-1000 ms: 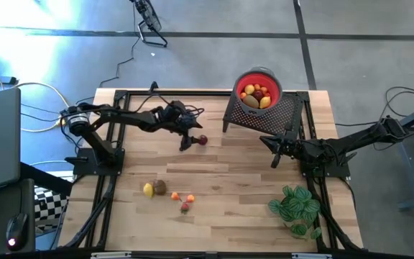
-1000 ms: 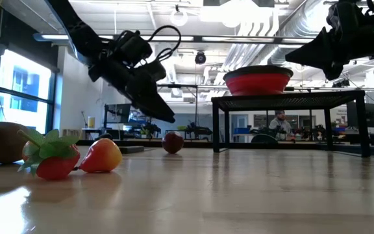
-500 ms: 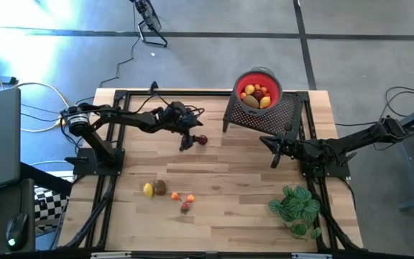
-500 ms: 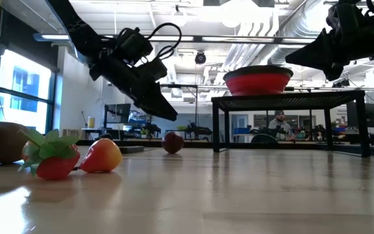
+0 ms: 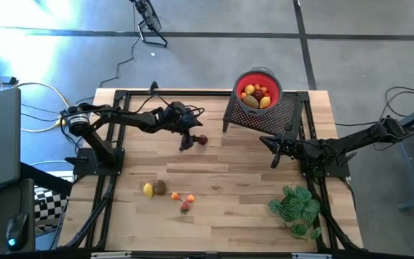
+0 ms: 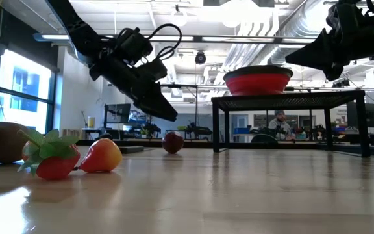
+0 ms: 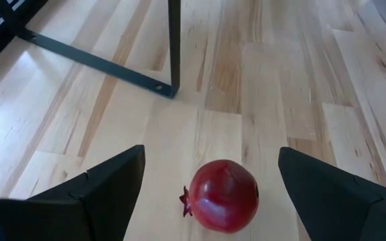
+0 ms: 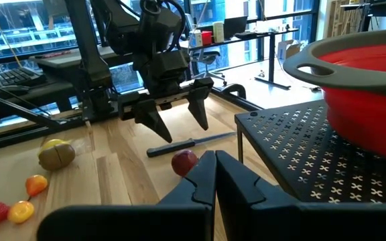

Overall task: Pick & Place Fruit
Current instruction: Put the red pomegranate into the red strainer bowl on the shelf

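Little has changed in the past second: the left gripper (image 7: 210,157) has edged only slightly toward the pomegranate (image 7: 223,195) and now hangs above it. Its fingers (image 7: 106,187) are spread as wide as we see them go and hold nothing. The pomegranate has not moved. It sits on the tabletop (image 5: 228,180), framed between the two fingertips and clear of both. We read this as an approach lined up with the grasp not yet made. The drop and the closing come next.

Beyond the fingertips stands a black leg (image 7: 173,47) of the mesh stand (image 5: 286,111), which carries the red bowl (image 5: 259,71), already holding several pieces of fruit. The leg is close enough that a forward overshoot could strike it. To either side of the fingers the boards lie bare, so there is room to close. A thin dark knife (image 8: 189,143) lies near the pomegranate and could be nudged.

The right gripper (image 8: 214,161) waits by the stand's near corner, fingers pressed together and empty. Well away from the left fingers a lemon (image 5: 148,190), a kiwi (image 5: 159,187), a strawberry (image 5: 185,207) and small orange pieces are not yet collected. The route up to the bowl looks open from above.
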You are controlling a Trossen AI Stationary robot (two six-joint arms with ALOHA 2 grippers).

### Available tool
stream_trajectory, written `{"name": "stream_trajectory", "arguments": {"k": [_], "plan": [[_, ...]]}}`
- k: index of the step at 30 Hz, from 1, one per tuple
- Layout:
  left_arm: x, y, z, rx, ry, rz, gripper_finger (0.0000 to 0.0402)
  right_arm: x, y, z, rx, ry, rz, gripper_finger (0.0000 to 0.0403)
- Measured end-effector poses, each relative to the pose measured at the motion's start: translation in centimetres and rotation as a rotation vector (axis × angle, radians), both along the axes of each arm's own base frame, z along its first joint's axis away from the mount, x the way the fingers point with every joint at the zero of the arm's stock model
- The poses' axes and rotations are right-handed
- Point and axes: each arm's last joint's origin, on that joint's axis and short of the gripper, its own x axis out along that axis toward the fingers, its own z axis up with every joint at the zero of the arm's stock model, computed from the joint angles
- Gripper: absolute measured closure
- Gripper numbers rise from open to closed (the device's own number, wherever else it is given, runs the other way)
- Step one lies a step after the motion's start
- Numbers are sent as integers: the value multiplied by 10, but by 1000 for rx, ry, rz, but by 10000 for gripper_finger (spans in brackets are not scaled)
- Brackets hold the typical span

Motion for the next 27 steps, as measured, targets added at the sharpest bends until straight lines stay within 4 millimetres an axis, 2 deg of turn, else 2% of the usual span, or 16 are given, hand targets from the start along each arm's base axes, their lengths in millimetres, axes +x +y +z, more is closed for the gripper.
{"name": "stream_trajectory", "arguments": {"k": [27], "plan": [[-2, -1, -4, -46, 42, 17, 64, 0, 0, 0, 0, 2, 1, 400]]}}
